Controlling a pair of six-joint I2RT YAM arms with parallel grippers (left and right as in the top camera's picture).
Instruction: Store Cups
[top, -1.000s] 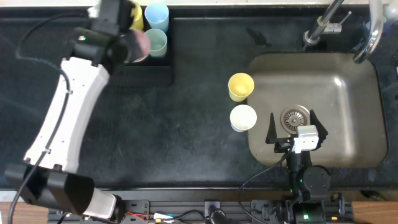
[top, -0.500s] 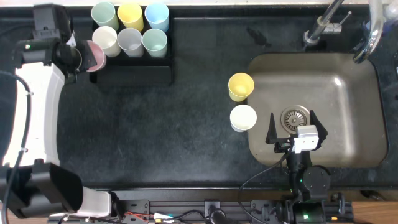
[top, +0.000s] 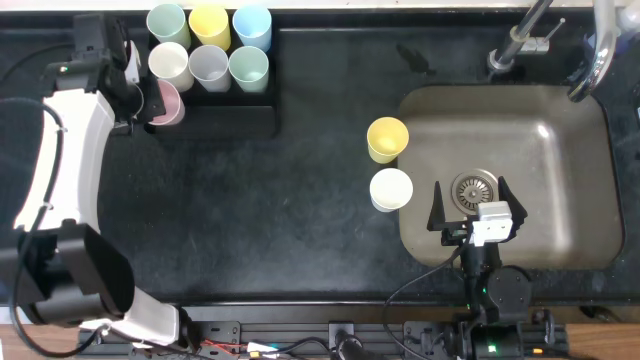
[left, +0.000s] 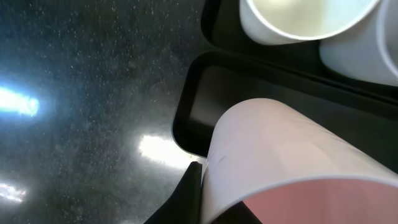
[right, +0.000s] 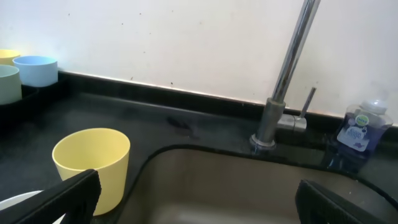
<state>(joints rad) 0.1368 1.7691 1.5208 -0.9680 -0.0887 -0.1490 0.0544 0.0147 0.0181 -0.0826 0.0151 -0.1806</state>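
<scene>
My left gripper (top: 138, 97) is shut on a pink cup (top: 166, 102) at the left end of the black tray (top: 235, 122). In the left wrist view the pink cup (left: 292, 158) hangs tilted over an empty front slot of the tray (left: 208, 102), beside a white cup (left: 292, 18). Several cups stand in the tray's two back rows, among them a green (top: 167, 21), a yellow (top: 209, 21) and a blue (top: 251, 21). A yellow cup (top: 387, 139) and a white cup (top: 391, 189) stand on the counter left of the sink. My right gripper (top: 470, 208) rests open over the sink's near side.
The steel sink (top: 560, 130) takes up the right side, with its faucet (right: 286, 74) and a soap bottle (right: 364, 134) behind it. The loose yellow cup (right: 93, 163) stands close before the right gripper. Dark counter (top: 280, 220) stretches between tray and sink.
The left arm swung the pink cup from above the tray's stored cups left to the tray's left end. The right arm stayed still.
</scene>
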